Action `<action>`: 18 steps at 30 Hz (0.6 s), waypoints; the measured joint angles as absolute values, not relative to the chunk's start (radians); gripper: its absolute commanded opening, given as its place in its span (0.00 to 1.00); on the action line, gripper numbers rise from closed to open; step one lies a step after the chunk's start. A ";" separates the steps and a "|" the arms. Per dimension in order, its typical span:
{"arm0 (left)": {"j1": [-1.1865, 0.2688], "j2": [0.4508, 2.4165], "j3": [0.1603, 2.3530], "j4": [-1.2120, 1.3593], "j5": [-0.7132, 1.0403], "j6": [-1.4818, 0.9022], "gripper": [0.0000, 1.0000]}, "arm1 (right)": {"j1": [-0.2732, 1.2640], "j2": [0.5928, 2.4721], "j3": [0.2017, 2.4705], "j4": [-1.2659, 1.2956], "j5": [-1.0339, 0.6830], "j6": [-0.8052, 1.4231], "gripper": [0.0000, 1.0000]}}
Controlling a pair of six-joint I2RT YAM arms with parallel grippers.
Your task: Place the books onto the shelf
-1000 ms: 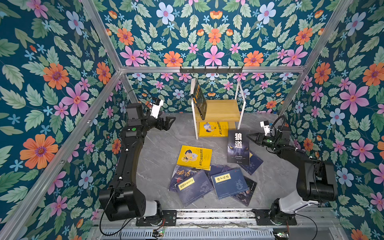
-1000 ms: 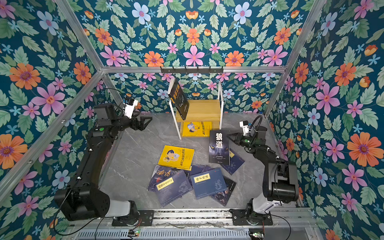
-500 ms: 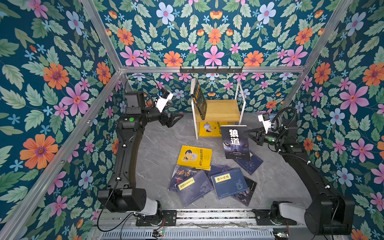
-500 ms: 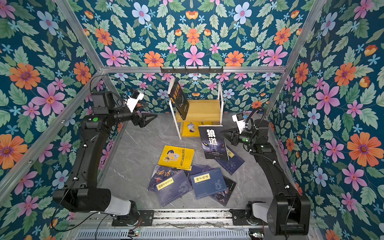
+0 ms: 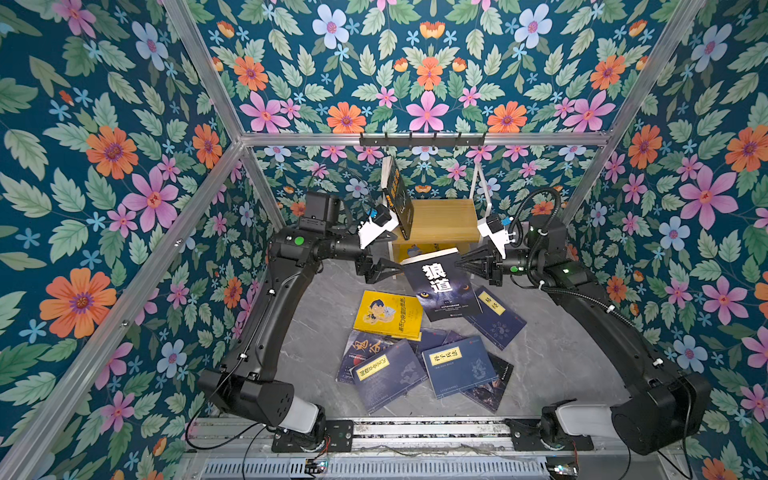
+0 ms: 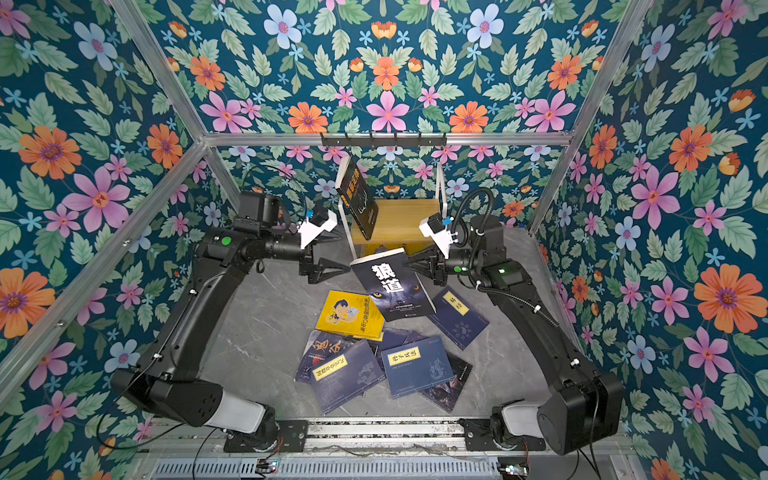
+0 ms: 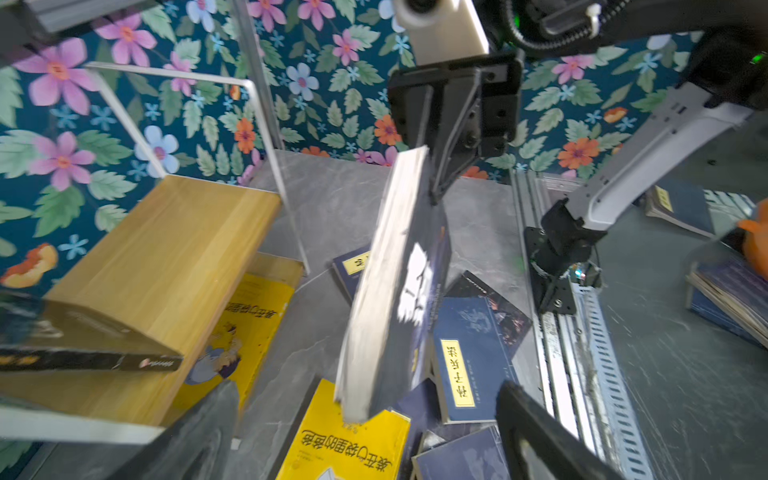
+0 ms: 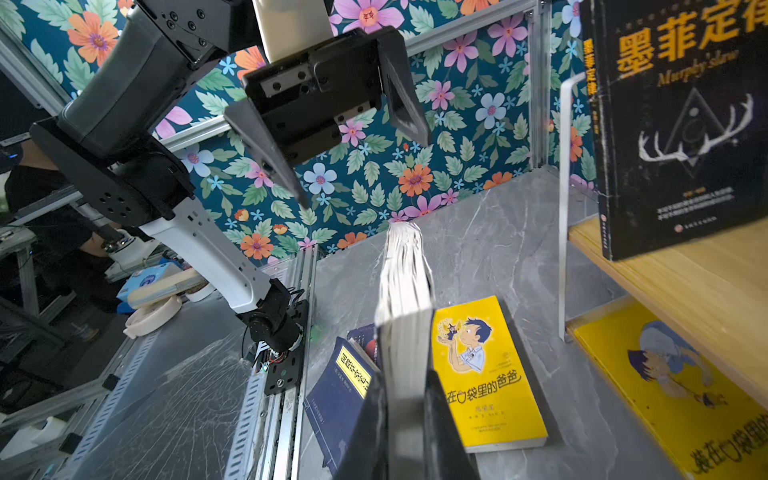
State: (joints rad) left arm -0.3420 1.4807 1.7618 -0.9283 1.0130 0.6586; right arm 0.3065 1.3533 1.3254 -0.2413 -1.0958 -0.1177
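So the dark wolf-eyed paperback is hanging in mid-air, with the right end effector clamping it by one side edge and the cover tilting up toward the top views. It's looking light but floppy to me, with the pages fanning out in the right wrist view. I'm guessing a second hold on the free edge would stop any droop. The left end effector is sitting wide open just beside that edge, not touching. The shelf is standing right behind both, with a black book leaning on its top board. The held book is blocking most of the lower tier. The pile lying on the tabletop below is overlapping, so I'm not counting it.
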 measured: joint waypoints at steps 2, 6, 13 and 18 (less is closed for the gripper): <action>-0.360 1.480 1.748 -0.929 1.009 0.660 0.98 | 0.339 1.378 1.369 -0.276 -1.089 -0.147 0.00; -0.394 1.480 1.726 -0.916 1.007 0.656 0.96 | 0.393 1.410 1.437 -0.346 -1.069 -0.200 0.00; -0.434 1.477 1.664 -0.891 1.012 0.627 0.66 | 0.431 1.420 1.475 -0.376 -1.033 -0.238 0.00; -0.446 1.472 1.649 -0.861 1.015 0.596 0.17 | 0.434 1.425 1.493 -0.384 -1.023 -0.245 0.00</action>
